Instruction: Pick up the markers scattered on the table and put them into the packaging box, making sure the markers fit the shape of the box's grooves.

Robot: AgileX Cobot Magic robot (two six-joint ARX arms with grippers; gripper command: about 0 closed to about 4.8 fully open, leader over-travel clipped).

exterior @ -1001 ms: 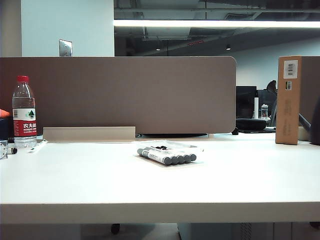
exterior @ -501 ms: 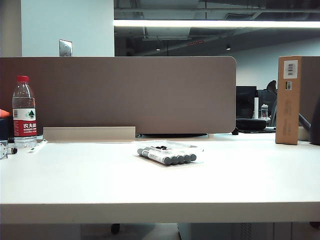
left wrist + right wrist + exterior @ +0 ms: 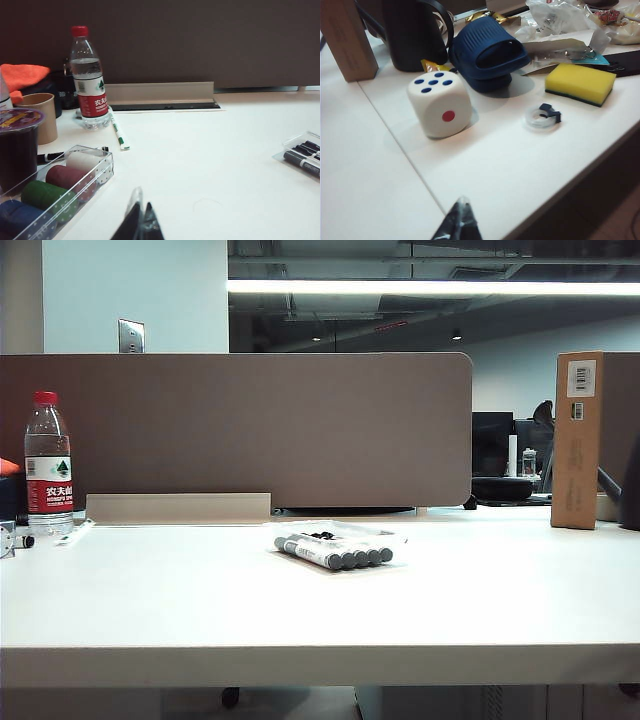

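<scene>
Across the exterior frames nothing on the table (image 3: 150,610) has shifted: the markers (image 3: 335,552) lie side by side in the packaging box (image 3: 345,540) at mid-table, but others still lie loose near the water bottle. The left gripper (image 3: 139,227) and right gripper (image 3: 457,225) both have their fingers pinched together, empty, low over the near table. Farther off: die (image 3: 439,103), yellow sponge (image 3: 580,82), water bottle (image 3: 48,465), cardboard box (image 3: 578,440). Nothing obstructs.

Nothing on the table (image 3: 480,610) has shifted: the markers (image 3: 340,554) lie in the box (image 3: 385,535) exactly as before, no arm entering sight.
</scene>
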